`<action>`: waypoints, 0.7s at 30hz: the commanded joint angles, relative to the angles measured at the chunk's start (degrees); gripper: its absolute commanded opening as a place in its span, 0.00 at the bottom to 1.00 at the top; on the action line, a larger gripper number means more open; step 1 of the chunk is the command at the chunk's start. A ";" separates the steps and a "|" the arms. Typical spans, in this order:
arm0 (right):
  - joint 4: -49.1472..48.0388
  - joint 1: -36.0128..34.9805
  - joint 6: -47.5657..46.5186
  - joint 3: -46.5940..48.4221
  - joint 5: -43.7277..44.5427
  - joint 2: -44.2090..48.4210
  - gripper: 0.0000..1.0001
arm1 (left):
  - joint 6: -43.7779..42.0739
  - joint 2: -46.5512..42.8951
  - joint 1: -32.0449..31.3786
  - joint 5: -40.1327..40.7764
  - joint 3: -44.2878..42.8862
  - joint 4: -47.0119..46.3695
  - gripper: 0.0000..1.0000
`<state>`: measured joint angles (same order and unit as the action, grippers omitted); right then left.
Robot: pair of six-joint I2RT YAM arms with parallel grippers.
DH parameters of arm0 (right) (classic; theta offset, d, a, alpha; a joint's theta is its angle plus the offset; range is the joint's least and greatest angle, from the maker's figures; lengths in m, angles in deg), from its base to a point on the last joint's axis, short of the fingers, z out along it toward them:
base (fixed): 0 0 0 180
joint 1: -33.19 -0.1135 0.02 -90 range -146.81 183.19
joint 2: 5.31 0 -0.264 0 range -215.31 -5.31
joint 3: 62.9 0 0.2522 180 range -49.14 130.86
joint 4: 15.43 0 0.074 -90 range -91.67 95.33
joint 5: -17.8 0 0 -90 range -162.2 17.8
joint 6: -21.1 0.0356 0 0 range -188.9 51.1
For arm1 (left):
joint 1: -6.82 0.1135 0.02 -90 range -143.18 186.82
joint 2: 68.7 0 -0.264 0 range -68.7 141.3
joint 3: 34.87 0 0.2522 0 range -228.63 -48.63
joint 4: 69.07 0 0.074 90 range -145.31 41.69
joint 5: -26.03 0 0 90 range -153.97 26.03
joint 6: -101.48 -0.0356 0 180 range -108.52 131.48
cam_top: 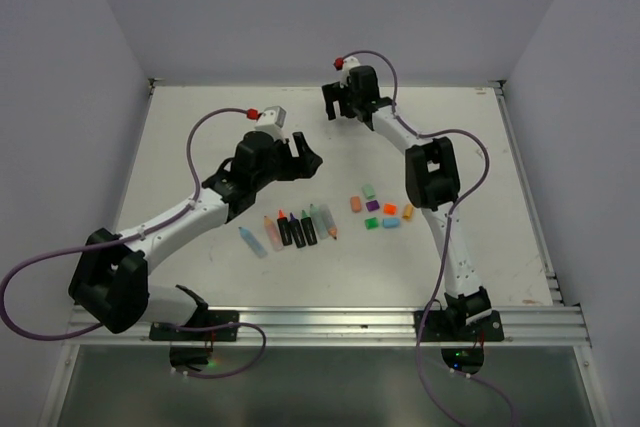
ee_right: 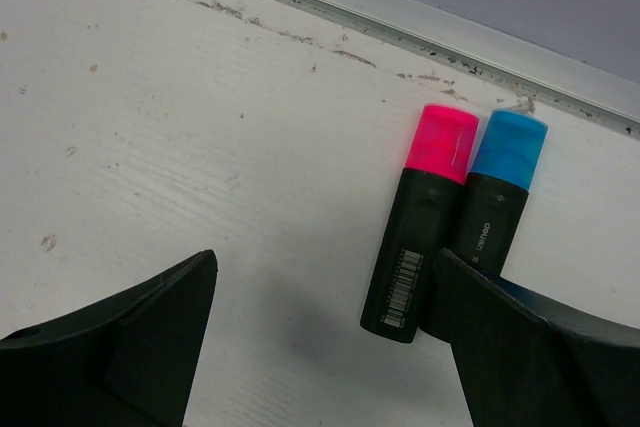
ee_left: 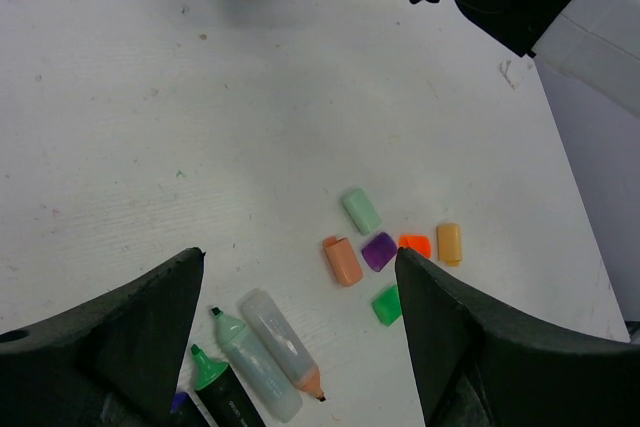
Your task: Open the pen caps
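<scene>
While the right end effector (ee_right: 325, 272) hangs spread and empty by the bench's (cam_top: 510, 247) far rail, its finger hides part of one of two black pens (ee_right: 412, 247), which wear a pink cap (ee_right: 440, 142) and a blue cap (ee_right: 510, 147). The left end effector (ee_left: 300, 272), likewise spread, hovers above loose caps (ee_left: 379, 251), the green one partly hidden.

Bare table (cam_top: 520, 227) separates uncapped pens (cam_top: 298, 230) from loose caps (cam_top: 372, 205); two capped pens (ee_right: 425, 237) lie near the rail (ee_right: 400, 22).
</scene>
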<state>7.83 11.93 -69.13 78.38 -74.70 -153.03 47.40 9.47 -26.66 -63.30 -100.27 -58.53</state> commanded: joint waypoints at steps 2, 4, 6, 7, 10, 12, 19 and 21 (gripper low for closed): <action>0.17 0.25 1.90 2.90 0.48 -1.16 0.93 | -0.59 -2.06 0.43 0.30 -0.31 -0.20 0.80; 0.26 0.25 1.99 2.91 0.57 -1.25 0.93 | -0.68 -2.32 0.51 0.30 -0.39 -0.20 0.80; 0.26 0.34 2.16 2.82 0.48 -1.52 0.93 | -0.59 -2.50 0.51 0.48 -0.13 -0.20 0.80; 0.35 0.34 2.16 2.90 0.57 -1.52 0.93 | -0.59 -2.58 0.51 0.48 -0.13 -0.20 0.80; 0.70 0.34 2.51 3.00 0.39 -1.78 0.93 | -0.41 -3.02 0.60 0.48 0.48 -0.55 0.80; 0.52 0.34 2.78 2.56 0.48 -1.78 0.93 | -0.41 -3.02 0.60 0.48 0.75 -0.73 0.80; 0.70 0.34 4.27 1.41 0.40 -1.96 0.92 | -0.33 -3.03 0.69 0.30 1.01 -0.73 0.80; 1.05 0.34 5.76 1.76 0.66 -2.13 0.90 | -0.24 -3.11 0.69 0.30 1.01 -0.64 0.80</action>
<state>8.26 12.00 -65.79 78.67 -74.66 -154.99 47.40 8.05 -26.57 -63.30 -99.88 -58.18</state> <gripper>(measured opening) 0.907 0.802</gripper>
